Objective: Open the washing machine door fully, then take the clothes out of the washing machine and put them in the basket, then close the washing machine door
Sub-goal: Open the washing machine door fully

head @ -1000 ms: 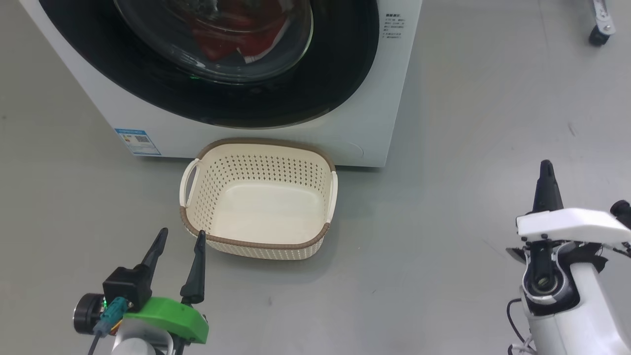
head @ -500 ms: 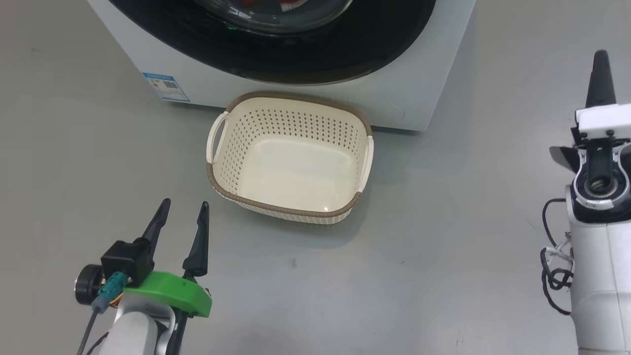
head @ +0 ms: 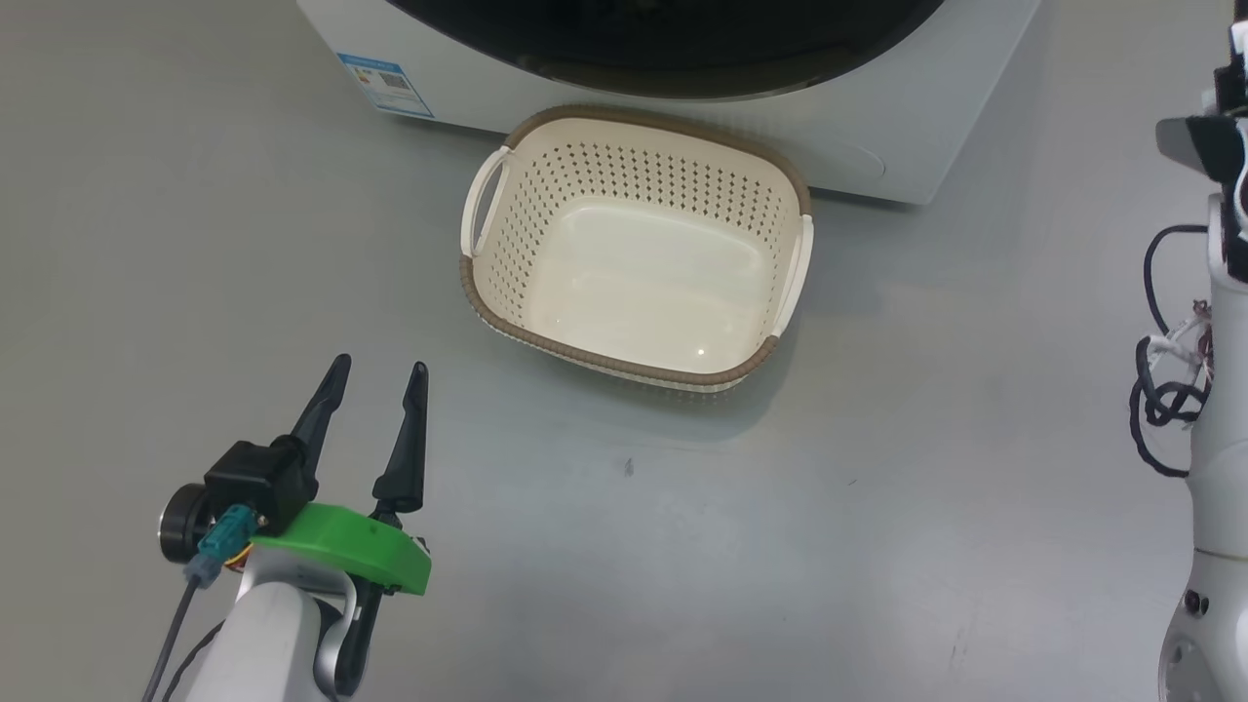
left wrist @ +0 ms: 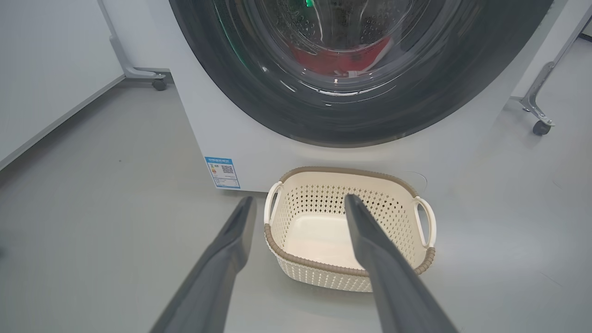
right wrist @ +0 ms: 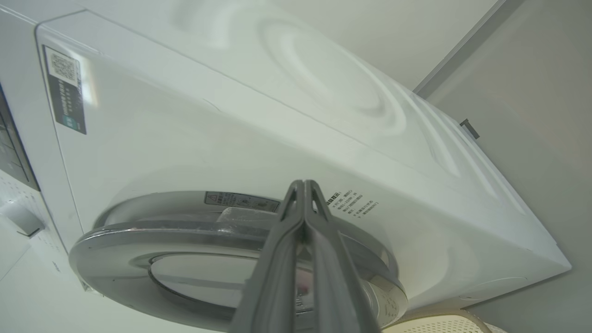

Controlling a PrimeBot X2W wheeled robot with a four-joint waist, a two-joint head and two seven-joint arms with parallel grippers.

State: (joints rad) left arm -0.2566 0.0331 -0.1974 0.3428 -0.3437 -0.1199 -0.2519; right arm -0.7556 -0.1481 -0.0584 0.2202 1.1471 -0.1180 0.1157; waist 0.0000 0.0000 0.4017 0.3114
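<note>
The white washing machine [head: 877, 146] stands at the top of the head view, with the black rim of the washing machine door [head: 682, 49] just showing. In the left wrist view the door [left wrist: 259, 92] looks closed, and the red clothes [left wrist: 342, 60] lie behind its glass. The empty cream basket [head: 624, 366] sits on the floor against the machine. My left gripper [head: 380, 369] hovers open, short of the basket's near-left corner. My right gripper [right wrist: 303, 184] is shut on nothing. It points at the side edge of the door [right wrist: 138, 240], which here looks silvery.
My right arm [head: 1219, 390] rises along the right edge of the head view. Two wheeled frame legs [left wrist: 159, 84] [left wrist: 539, 127] flank the machine. A white wall [left wrist: 46, 69] runs along the left. Bare grey floor [head: 780, 546] lies in front of the basket.
The head camera has tilted down, so machine and basket shifted up and right in the picture. My right arm has risen, its fingers leaving the top of the head view. The left gripper stays open.
</note>
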